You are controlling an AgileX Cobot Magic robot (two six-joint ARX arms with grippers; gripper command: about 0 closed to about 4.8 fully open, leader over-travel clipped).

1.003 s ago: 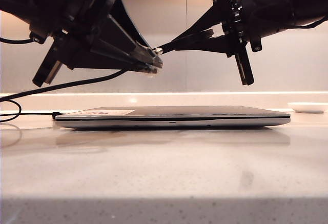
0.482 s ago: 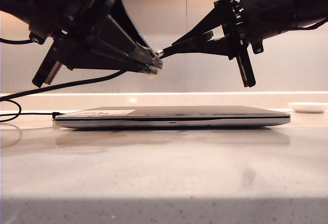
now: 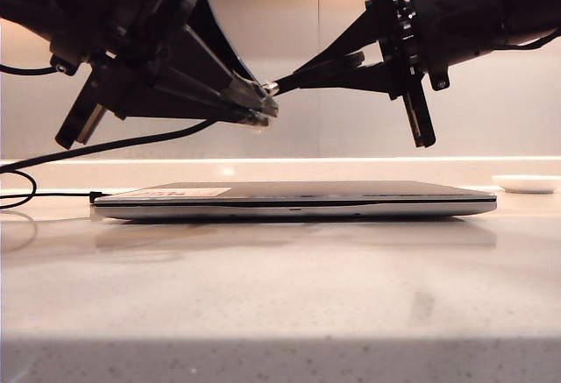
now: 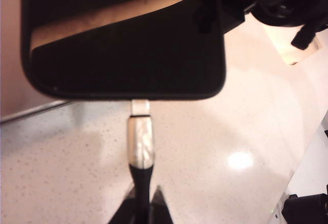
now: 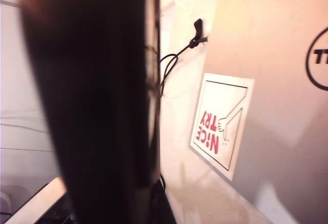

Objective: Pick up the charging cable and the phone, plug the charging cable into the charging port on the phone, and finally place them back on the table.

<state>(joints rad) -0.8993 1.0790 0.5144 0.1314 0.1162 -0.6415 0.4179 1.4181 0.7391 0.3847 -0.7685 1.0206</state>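
Above the laptop, my left gripper (image 3: 266, 107) is shut on the charging cable (image 3: 131, 144) just behind its silver connector (image 4: 141, 142). The cable trails off to the left. In the left wrist view the gripper (image 4: 144, 208) pinches the black cable, and the connector tip meets the middle of the phone's (image 4: 123, 39) short edge. How deep it sits cannot be told. My right gripper (image 3: 294, 76) comes in from the right, shut on the phone (image 3: 329, 66), which is edge-on there. The right wrist view shows the phone (image 5: 92, 101) as a dark blurred slab hiding the gripper (image 5: 138, 206).
A closed silver-grey laptop (image 3: 298, 199) with a white sticker (image 5: 220, 126) lies on the speckled table (image 3: 280, 295) under both grippers. Another thin black cable with a black plug (image 3: 95, 195) reaches its left end. A white dish (image 3: 526, 183) sits at the far right.
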